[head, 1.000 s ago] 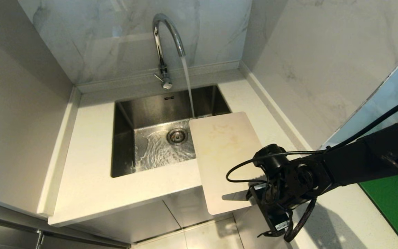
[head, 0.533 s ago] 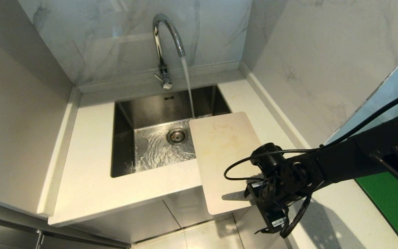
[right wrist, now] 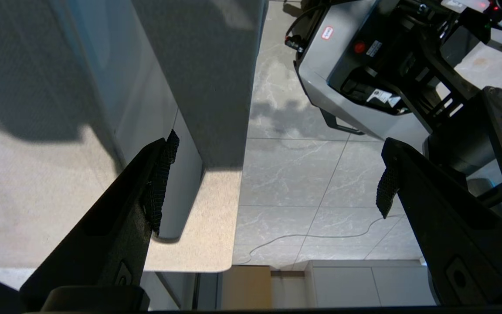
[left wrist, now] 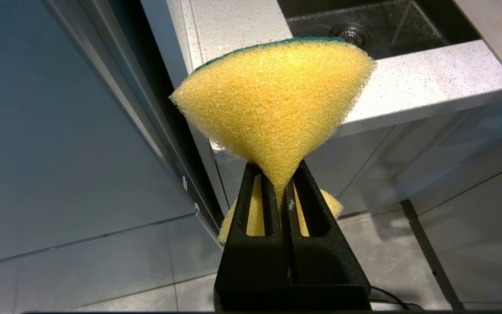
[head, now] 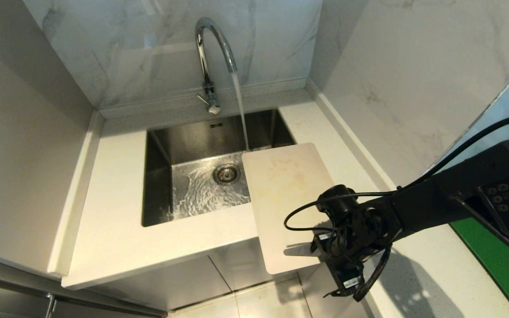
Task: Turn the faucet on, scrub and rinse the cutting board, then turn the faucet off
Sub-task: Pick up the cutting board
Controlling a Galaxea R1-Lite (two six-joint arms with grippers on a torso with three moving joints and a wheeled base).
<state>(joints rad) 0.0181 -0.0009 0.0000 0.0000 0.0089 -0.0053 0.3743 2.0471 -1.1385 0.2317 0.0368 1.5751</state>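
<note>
Bright overhead light, sharp frames, glare on faucet (head: 212, 53), arm shadow on counter (head: 418, 287)

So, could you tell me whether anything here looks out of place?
Yes: the cutting board lies askew on the counter, its far corner jutting over the sink and its near end hanging past the counter's front edge. The faucet runs beside it, not onto it.

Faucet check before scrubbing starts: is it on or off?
On. A stream falls from the faucet spout into the sink, rippling around the drain.

A kitchen: steel sink (head: 157, 176), running faucet (head: 208, 48), marble-tiled walls (head: 148, 48), stone countertop (head: 113, 212).
</note>
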